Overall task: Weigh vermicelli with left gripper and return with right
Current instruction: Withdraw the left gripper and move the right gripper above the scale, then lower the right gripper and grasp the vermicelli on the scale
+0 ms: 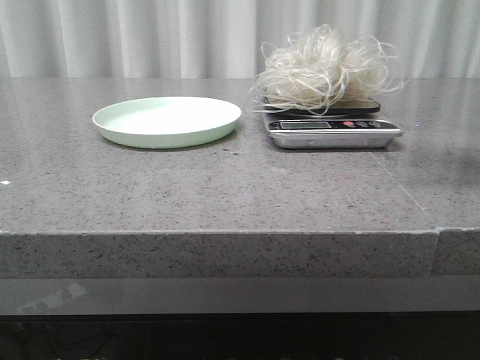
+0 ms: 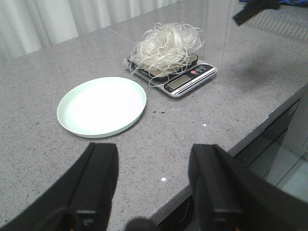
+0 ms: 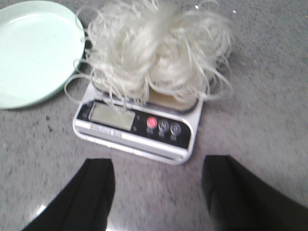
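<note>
The vermicelli point(image 1: 326, 66) is a fluffy whitish tangle lying on the platform of a small silver kitchen scale point(image 1: 334, 132). It also shows in the left wrist view point(image 2: 165, 46) and the right wrist view point(image 3: 156, 48). The pale green plate point(image 1: 166, 120) sits bare to the left of the scale. My left gripper point(image 2: 154, 154) is open and empty, above the table's front edge, well back from the plate point(image 2: 102, 106). My right gripper point(image 3: 159, 168) is open and empty, just in front of the scale point(image 3: 137, 127). Neither gripper shows in the front view.
The grey speckled stone table point(image 1: 225, 180) has its front edge point(image 1: 217, 232) near the camera and a seam at the right. White curtains hang behind. A dark part of the right arm point(image 2: 255, 9) shows in the left wrist view, beyond the scale.
</note>
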